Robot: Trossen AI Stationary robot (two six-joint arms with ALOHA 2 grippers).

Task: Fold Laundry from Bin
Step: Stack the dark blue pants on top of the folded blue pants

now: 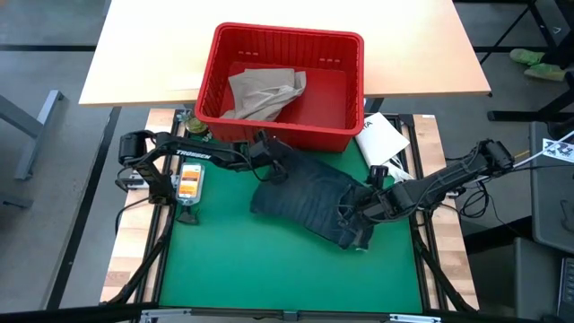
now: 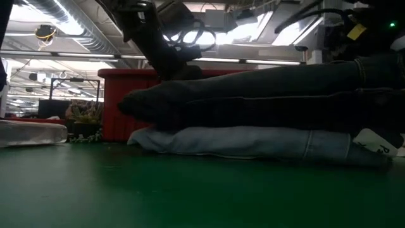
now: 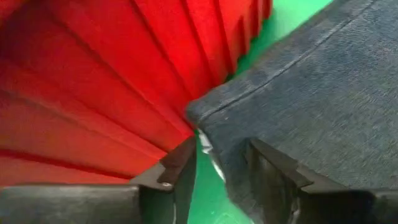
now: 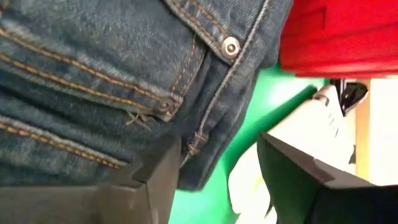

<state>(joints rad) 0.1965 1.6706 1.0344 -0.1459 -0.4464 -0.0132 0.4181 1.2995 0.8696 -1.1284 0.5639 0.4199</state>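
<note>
Nearest the front edge, bare green mat (image 1: pixel 233 260). Farther in, folded dark blue jeans (image 1: pixel 309 205) lying flat on the mat, seen at table height as a stacked bundle, darker layer over paler. At the jeans' right end, right gripper (image 1: pixel 366 208), fingers parted, denim edge with rivet and orange stitching lying between them, not pinched. At the jeans' far left corner, just beside the red wall, left gripper (image 1: pixel 269 151), fingers likewise spread, a hem corner sitting in the gap, unclamped. Right of the jeans, a white packet (image 1: pixel 381 136) near the mat's far corner. Beyond, touching distance from the jeans, the red bin (image 1: pixel 208 85), with tan khaki trousers (image 1: pixel 263 91) crumpled inside against its left half.
</note>
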